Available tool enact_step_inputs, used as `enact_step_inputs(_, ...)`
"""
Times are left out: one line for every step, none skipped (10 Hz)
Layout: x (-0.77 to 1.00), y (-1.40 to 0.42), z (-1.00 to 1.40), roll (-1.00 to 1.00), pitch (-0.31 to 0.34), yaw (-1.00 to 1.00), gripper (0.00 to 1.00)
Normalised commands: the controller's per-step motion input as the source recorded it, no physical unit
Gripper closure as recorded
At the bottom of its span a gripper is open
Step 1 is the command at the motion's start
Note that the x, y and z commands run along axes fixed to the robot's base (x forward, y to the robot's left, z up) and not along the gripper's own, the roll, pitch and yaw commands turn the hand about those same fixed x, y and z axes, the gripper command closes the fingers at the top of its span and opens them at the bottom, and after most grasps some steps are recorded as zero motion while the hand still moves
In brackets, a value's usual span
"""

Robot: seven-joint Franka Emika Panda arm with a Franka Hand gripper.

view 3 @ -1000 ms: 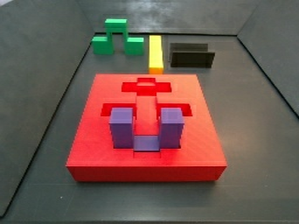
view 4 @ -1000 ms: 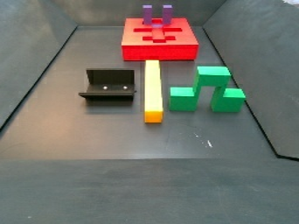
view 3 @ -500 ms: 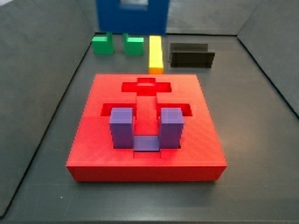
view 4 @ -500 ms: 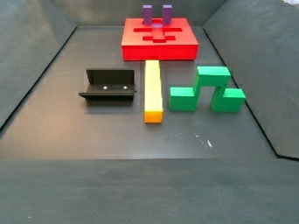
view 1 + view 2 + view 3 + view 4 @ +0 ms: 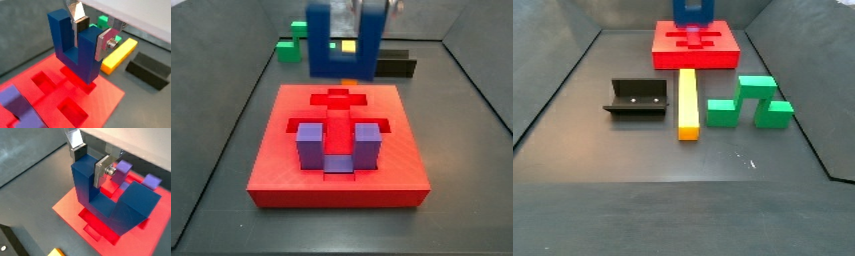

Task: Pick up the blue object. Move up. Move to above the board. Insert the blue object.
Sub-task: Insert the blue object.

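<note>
The blue object (image 5: 72, 47) is a dark blue U-shaped block with its prongs up. My gripper (image 5: 91, 31) is shut on one of its prongs, and both wrist views show the silver fingers (image 5: 102, 172) pressed on either side of that prong. The blue object (image 5: 345, 45) hangs well above the far part of the red board (image 5: 291, 170), over the cross-shaped recess. It also shows at the far end of a side view (image 5: 694, 12), above the board (image 5: 714, 58). The lower tip of the blue object is still well above the board (image 5: 70, 210).
A purple U-shaped block (image 5: 338, 148) sits in the near recess of the board. Beyond the board lie a yellow bar (image 5: 687, 102), a green stepped block (image 5: 751, 103) and the dark fixture (image 5: 636, 100). Grey walls ring the floor.
The blue object, held in my gripper, has come into the side views and moved down over the far part of the board, lower than before.
</note>
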Motion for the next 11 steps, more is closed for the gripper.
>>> enact_step_inputs(0.22,-0.06,-0.75,0.21,-0.11,0.0,1.0)
enact_step_inputs(-0.06,0.0,-0.27,0.05,-0.076,0.0,1.0)
enact_step_inputs(-0.03,0.0,-0.06,0.02,0.0,0.0,1.0)
enact_step_inputs(-0.29,0.07,-0.16,-0.02,-0.12,0.0,1.0)
enact_step_inputs(-0.29,0.13,-0.25,-0.09,-0.2,0.0,1.0)
enact_step_inputs(-0.19,0.1,-0.23,-0.12,-0.246,0.0,1.0)
enact_step_inputs(0.0,0.0,-0.15,-0.16,-0.266,0.0,1.0)
enact_step_inputs(0.0,0.0,-0.21,-0.12,-0.264,0.0,1.0)
enact_step_inputs(0.0,0.04,-0.22,-0.05,-0.216,0.0,1.0)
enact_step_inputs(-0.22,0.17,-0.12,-0.04,-0.163,0.0,1.0)
enact_step_inputs(-0.31,0.22,-0.02,-0.09,-0.167,0.0,1.0)
